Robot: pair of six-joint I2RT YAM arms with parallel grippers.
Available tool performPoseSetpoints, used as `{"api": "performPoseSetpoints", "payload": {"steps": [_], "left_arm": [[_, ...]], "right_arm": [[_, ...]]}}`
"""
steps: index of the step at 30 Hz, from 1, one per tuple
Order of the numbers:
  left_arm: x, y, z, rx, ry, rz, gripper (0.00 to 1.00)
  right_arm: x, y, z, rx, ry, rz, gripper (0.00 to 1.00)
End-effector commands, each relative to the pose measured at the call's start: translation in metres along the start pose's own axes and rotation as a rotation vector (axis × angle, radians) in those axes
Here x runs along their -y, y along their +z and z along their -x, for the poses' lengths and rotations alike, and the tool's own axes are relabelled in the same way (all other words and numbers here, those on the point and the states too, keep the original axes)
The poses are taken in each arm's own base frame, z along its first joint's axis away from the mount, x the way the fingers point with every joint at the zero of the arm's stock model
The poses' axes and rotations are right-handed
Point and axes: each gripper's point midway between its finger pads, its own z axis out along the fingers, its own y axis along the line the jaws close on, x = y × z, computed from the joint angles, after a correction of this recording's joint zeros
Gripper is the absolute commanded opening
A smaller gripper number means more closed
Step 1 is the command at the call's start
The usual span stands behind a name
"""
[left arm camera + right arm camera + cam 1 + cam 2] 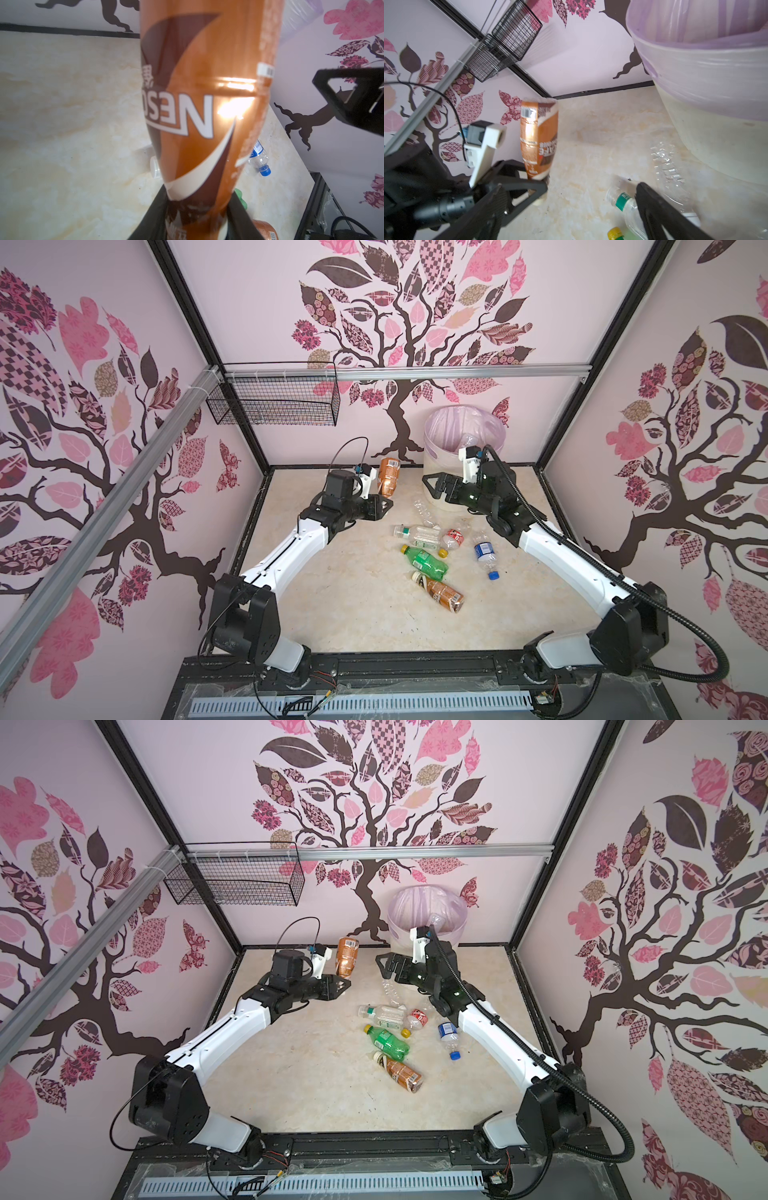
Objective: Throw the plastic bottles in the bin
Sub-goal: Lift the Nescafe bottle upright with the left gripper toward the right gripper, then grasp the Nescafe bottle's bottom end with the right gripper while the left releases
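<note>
Left pincer (383, 502) is clamped on the brown bottle's (389, 477) neck, base up above the counter (332, 593), set for a pass to the right pincer. Right pincer (429, 488) gapes empty beside the bin. Other bottles (426, 560) lie loose.

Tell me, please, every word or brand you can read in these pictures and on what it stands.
"NESC": white letters, upside down in the left wrist view, on the brown bottle held by the left gripper; the rest curves out of sight.
Smaller print on that bottle: blurred.
Labels on the green bottle, blue-labelled bottle, red-labelled bottle and lying brown bottle: too small to read.
</note>
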Motion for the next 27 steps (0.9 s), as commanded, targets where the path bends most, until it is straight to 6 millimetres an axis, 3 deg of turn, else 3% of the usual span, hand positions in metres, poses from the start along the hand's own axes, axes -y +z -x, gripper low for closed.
{"api": "performPoseSetpoints", "payload": {"steps": [1,4,11,15,27], "left_arm": [[0.034,0.006,-0.005,0.012,0.013,-0.108,0.37],[0.051,0.009,-0.011,0.001,0.051,-0.120,0.37],[0.064,0.006,-0.012,0.004,0.055,-0.157,0.37],[0.073,0.007,-0.016,-0.008,0.078,-0.170,0.37],[0.076,0.005,-0.016,-0.002,0.087,-0.174,0.38]], "right_arm": [[-0.015,0.009,0.008,-0.003,0.056,0.059,0.99],[-0.017,0.013,0.009,-0.007,0.065,0.060,1.00],[-0.019,0.026,0.002,-0.030,0.060,0.061,0.94],[-0.030,0.036,-0.005,-0.057,0.056,0.095,0.90],[-0.024,0.046,-0.007,-0.055,0.042,0.060,0.66]]}}
